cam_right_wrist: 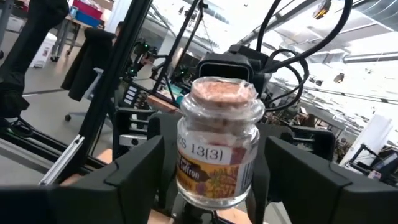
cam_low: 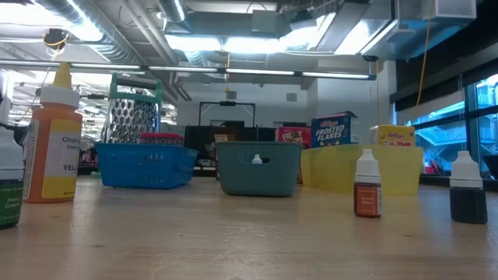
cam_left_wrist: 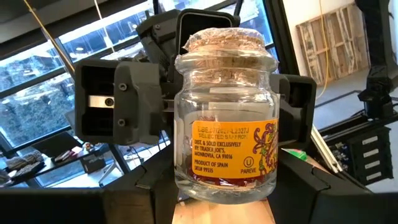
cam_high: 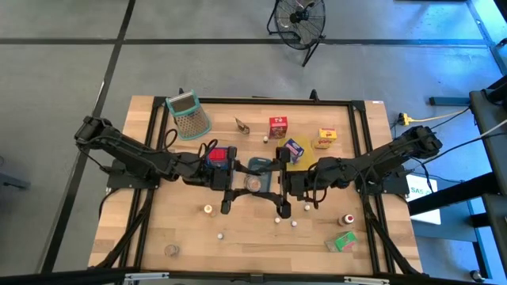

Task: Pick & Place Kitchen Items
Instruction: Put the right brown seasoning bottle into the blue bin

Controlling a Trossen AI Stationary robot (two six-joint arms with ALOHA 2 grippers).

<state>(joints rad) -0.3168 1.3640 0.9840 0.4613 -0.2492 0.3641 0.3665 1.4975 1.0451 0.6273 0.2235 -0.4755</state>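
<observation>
At the centre left of the high view we see the left gripper (cam_high: pixel 238 180) reaching toward mid-frame, its fingers clenched on the base of a small glass jar (cam_left_wrist: pixel 225 118) with a cork stopper and an orange label. The jar stands upright in mid-frame, held up over the near edge of the grey-blue tray (cam_high: pixel 261 164) rather than resting on the table. From the centre right the right gripper (cam_high: pixel 276 182) faces it, and its fingers (cam_right_wrist: pixel 134 171) stand released on either side of the jar, with a gap showing on each side. We judge this to be a hand-over between the arms, or a two-handed hold. The next move calls for the right fingers to close squarely on the glass below the stopper before the left lets go.
</observation>
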